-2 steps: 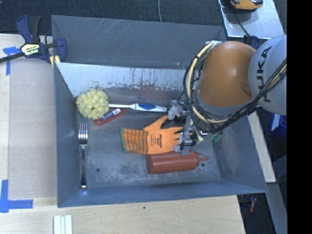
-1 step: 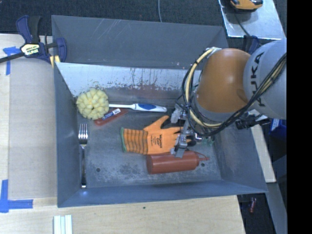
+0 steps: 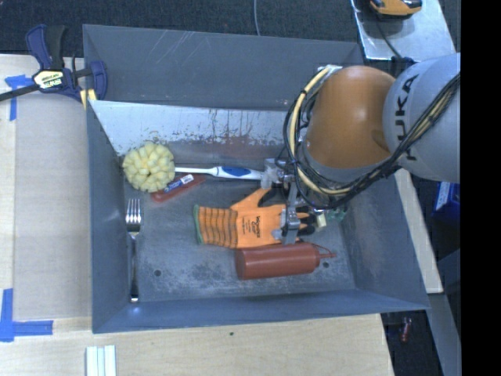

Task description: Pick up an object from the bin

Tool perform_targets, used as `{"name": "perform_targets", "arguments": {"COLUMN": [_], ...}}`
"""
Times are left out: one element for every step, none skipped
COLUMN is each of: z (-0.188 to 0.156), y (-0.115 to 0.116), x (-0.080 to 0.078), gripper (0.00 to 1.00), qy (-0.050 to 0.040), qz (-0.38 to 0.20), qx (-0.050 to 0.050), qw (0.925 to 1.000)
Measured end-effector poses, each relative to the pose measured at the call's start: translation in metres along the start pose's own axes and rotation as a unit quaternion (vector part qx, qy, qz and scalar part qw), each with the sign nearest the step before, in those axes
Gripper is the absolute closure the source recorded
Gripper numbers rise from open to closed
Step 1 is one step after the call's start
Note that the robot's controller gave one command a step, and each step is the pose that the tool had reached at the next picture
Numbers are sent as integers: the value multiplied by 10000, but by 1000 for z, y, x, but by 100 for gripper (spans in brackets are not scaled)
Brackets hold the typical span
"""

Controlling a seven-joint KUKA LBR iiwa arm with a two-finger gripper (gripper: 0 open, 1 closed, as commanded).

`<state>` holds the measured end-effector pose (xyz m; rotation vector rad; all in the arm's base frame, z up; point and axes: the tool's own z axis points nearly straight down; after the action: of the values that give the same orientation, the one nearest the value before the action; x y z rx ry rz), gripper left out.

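Gripper (image 3: 291, 216) over orange glove (image 3: 233, 225)

Yellow knobbly ball (image 3: 148, 167), toothbrush (image 3: 219, 171), fork (image 3: 134, 241) — brown bottle (image 3: 278, 261) along the front wall

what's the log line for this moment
gripper | over right end of orange fabric glove, lying flat | nearest other: reddish-brown plastic squeeze bottle | pick: not yet done

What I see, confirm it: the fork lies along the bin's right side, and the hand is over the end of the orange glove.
Wrong on one count. The camera view shows the fork along the left side of the bin, not its right. The hand is over the end of the orange glove, as you said.
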<state>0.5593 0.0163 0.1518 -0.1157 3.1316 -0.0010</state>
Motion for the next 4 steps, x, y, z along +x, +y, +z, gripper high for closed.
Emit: {"name": "perform_targets", "arguments": {"z": [29,50,58,67], "y": [9,6,-2,-7], "x": [12,-10,-21,-13], "gripper": [0,0,0,0], "qy": [3,-48,-38,-39], "qz": [-707,-1244,-1883,-3053], "qx": [-2,7,5,9], "qw": [9975,9922,9821,9523]}}
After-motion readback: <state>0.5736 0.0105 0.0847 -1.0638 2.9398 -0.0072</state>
